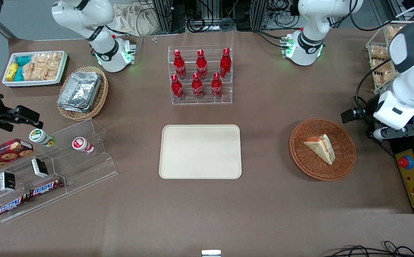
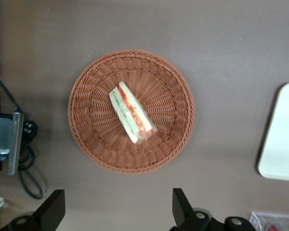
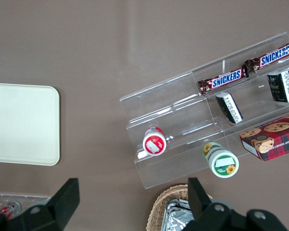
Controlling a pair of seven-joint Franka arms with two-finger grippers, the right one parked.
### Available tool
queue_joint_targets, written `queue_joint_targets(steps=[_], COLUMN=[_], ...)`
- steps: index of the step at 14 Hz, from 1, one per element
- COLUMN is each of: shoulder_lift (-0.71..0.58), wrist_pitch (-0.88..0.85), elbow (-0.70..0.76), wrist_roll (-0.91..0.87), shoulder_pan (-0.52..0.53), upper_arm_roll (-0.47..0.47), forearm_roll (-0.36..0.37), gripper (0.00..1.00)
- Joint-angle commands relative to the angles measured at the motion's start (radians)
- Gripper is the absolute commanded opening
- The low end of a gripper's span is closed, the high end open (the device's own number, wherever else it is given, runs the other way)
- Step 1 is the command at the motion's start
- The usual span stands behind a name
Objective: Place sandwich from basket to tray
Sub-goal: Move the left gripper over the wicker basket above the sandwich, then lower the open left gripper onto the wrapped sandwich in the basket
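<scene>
The sandwich (image 1: 321,148) (image 2: 131,113), a white-bread wedge with red and green filling on its edge, lies in the round reddish-brown wicker basket (image 1: 299,142) (image 2: 96,82). The flat cream tray (image 1: 200,151) (image 2: 282,139) lies beside the basket, toward the parked arm's end, with nothing on it. My left gripper (image 1: 380,134) (image 2: 118,207) hangs high above the table, beside the basket toward the working arm's end. It is open and holds nothing. In the left wrist view both black fingertips (image 2: 55,207) stand wide apart over bare table just off the basket's rim.
A clear rack of red bottles (image 1: 201,76) stands farther from the front camera than the tray. A control box with a red button (image 1: 412,178) sits at the working arm's table edge. A foil-container basket (image 1: 82,93), a white snack bin (image 1: 35,67) and an acrylic snack stand (image 1: 49,167) lie toward the parked arm's end.
</scene>
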Motion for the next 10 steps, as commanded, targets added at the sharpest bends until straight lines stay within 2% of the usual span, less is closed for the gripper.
queue_joint_targets(steps=[1, 4, 10], shoulder_lift=[-0.015, 0.004, 0.126], wrist_pitch=[0.144, 0.269, 0.332], elbow=[-0.133, -0.218, -0.232], wrist_roll=[-0.085, -0.207, -0.418], shoulder_pan=[0.007, 0.007, -0.01], upper_arm_roll=[-0.002, -0.002, -0.009], forearm_roll=[0.011, 0.016, 0.019], gripper=[1.0, 1.0, 1.0])
